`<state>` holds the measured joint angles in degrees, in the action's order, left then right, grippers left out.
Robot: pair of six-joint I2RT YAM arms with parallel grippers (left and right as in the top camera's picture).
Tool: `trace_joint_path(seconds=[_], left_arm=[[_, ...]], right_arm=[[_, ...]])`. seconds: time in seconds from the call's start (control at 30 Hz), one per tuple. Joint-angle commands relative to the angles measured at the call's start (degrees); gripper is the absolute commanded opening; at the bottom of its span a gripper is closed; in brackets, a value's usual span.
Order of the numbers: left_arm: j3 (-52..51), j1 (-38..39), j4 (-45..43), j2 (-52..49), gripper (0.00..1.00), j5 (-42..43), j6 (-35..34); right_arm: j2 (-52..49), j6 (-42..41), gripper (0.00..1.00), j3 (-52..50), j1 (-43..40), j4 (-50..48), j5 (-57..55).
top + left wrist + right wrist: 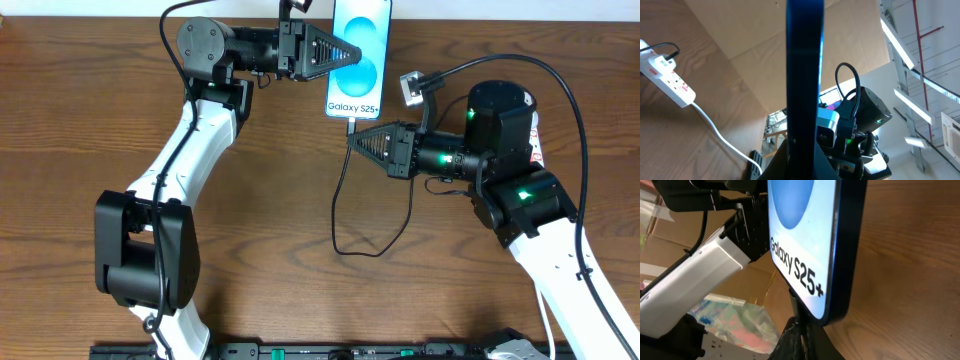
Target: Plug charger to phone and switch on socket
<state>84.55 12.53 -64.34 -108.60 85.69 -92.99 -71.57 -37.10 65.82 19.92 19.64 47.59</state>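
The phone (362,70) is at the table's far middle, its screen lit blue and white. My left gripper (358,51) is shut on the phone from the left; in the left wrist view the phone (805,75) is a dark edge rising between the fingers. My right gripper (353,138) is shut on the charger connector (350,125), which meets the phone's bottom edge. In the right wrist view the connector (794,297) touches the phone (807,240) just above the fingertips (790,337). The socket (669,80) lies on the wood with a white plug (667,53) in it.
The charger's black cable (342,235) loops on the table between the arms. The socket's thick white cord (715,131) runs toward the table edge. In the overhead view a bit of the socket (537,140) shows behind the right arm. A black rail (350,352) lines the front edge.
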Motion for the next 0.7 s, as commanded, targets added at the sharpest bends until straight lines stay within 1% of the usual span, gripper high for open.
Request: trace_joint_path(seconds=[0.0,0.17,0.3,0.67], left_arm=[[1.31,0.17,-0.46,0.74,0.07,2.16,0.55],[1.31,0.17,-0.46,0.74,0.07,2.19,0.55],[1.31,0.17,-0.46,0.74,0.08,2.19,0.55],[1.31,0.17,-0.48,0.74,0.07,3.48,1.46]], right_arm=[[0.28,-1.05,0.01,0.11,-0.81,-1.07,-0.96],[0.28,-1.25,0.01,0.11,-0.81,-2.60,-1.01],[0.28,-1.68,0.01,0.11,-0.81,-3.17,-3.13],[0.28,-1.31,0.01,0.11,-0.81,-3.15,-3.98]])
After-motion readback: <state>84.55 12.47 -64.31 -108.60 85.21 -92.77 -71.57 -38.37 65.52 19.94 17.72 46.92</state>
